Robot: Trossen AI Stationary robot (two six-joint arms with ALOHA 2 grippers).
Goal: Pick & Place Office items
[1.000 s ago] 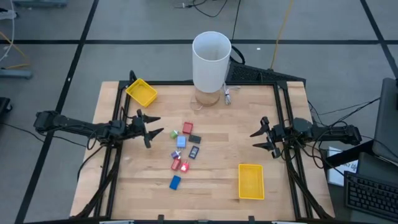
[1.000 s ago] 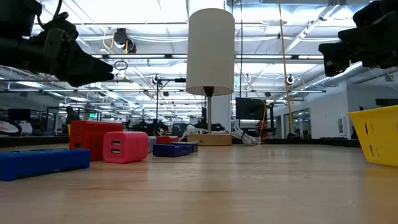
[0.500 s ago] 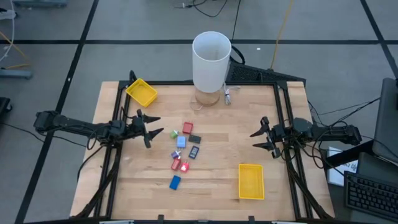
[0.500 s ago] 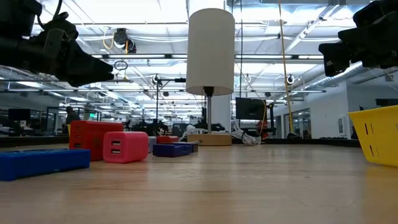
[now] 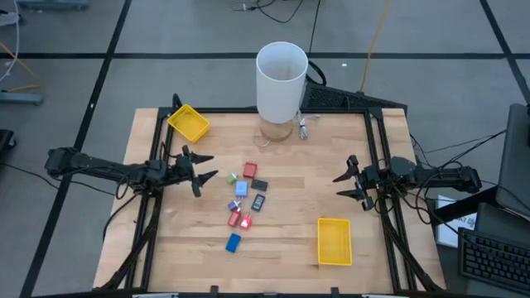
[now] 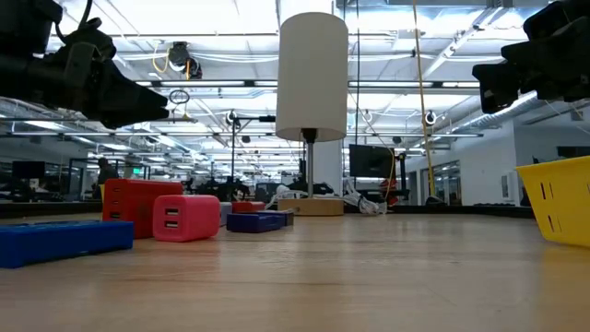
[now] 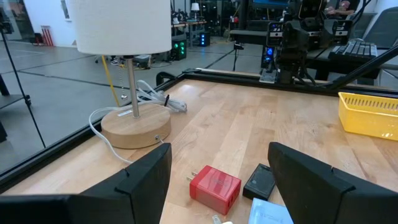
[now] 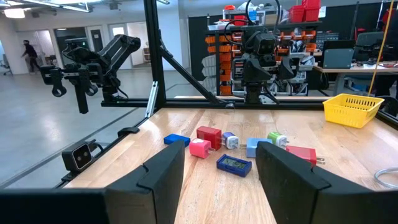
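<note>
The left gripper (image 5: 203,171) hangs spread and empty at nine o'clock, the right gripper (image 5: 346,184) likewise at three. The small coloured plastic office items (image 5: 244,201) lie packed mid-table — a descending finger could knock neighbours aside.

The office items (image 5: 245,199) lie loose in a small cluster near the middle of the counter (image 5: 298,165), none of them stacked. At the far end sit a red block (image 5: 250,170), a green piece (image 5: 232,177) and a black piece (image 5: 260,185). A light blue block (image 5: 241,188), a dark flat piece (image 5: 257,202) and two red pieces (image 5: 239,219) follow, with a blue block (image 5: 233,242) lying apart at the near end.
</note>
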